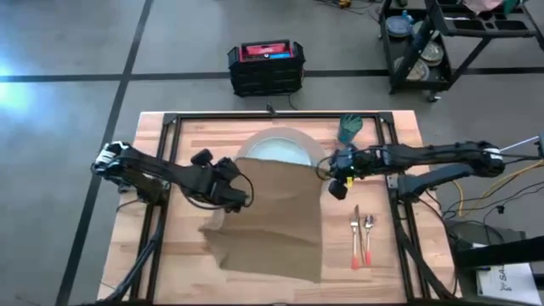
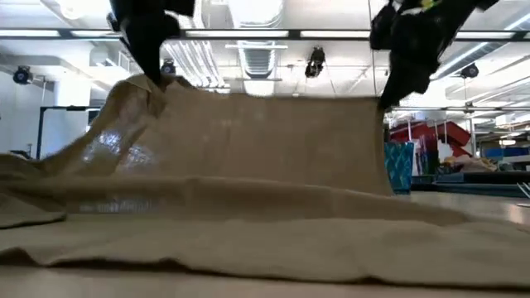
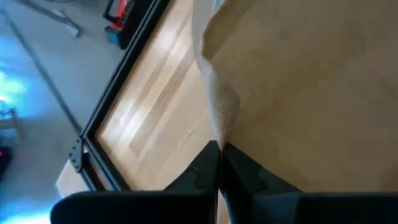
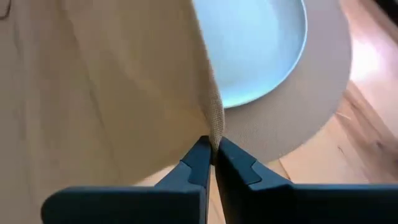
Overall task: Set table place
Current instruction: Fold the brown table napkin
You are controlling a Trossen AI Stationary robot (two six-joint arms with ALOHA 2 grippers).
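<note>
Brown cloth napkin (image 1: 272,212) lifted over pale plate (image 1: 280,146), pinched at far corners by left gripper (image 3: 217,149) and right gripper (image 4: 213,144).

black crate (image 1: 266,68), wheeled cart (image 1: 450,42)

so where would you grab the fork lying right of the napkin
Grip the fork by its orange handle, coming straight down from above. It lies flat on the table with the knife close alongside, so close the fingers across the handle's near end.
</note>
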